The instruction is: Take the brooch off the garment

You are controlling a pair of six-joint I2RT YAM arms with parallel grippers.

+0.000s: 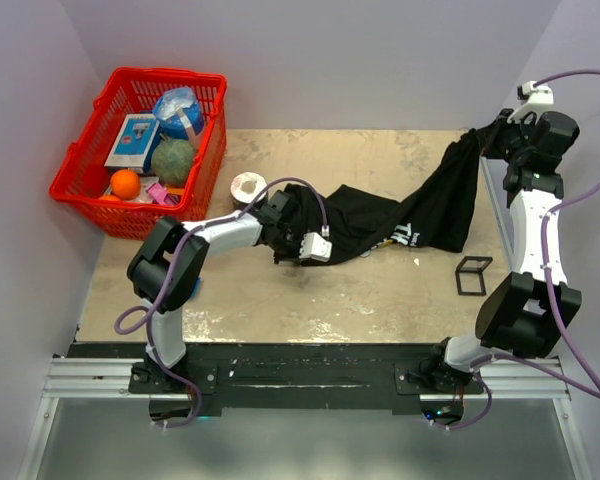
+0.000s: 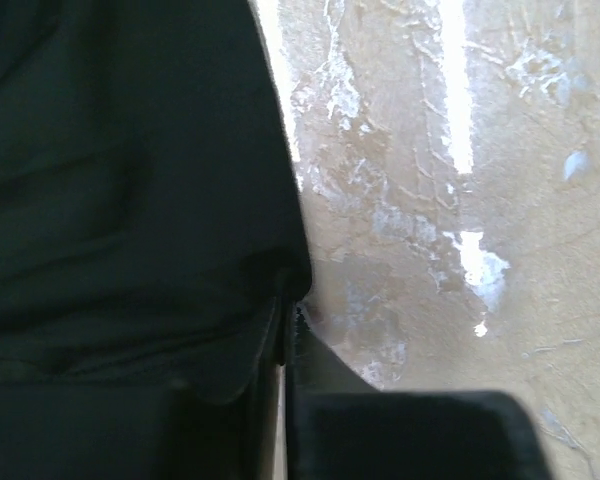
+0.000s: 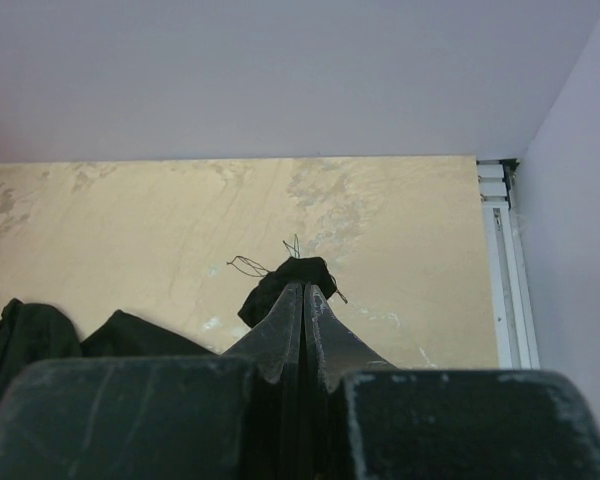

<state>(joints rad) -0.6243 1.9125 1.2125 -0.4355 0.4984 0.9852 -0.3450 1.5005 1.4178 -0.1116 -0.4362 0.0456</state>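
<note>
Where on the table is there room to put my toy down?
Two bare patches: the back strip of the table between the red basket and the lifted black T-shirt, and the front strip between T-shirt and the black rail. Crowded: the middle, with T-shirt, white roll and left arm, and the right, by the small black frame.

Lettering (image 1: pixel 405 237) on the garment (image 1: pixel 440 195) is illegible.
</note>
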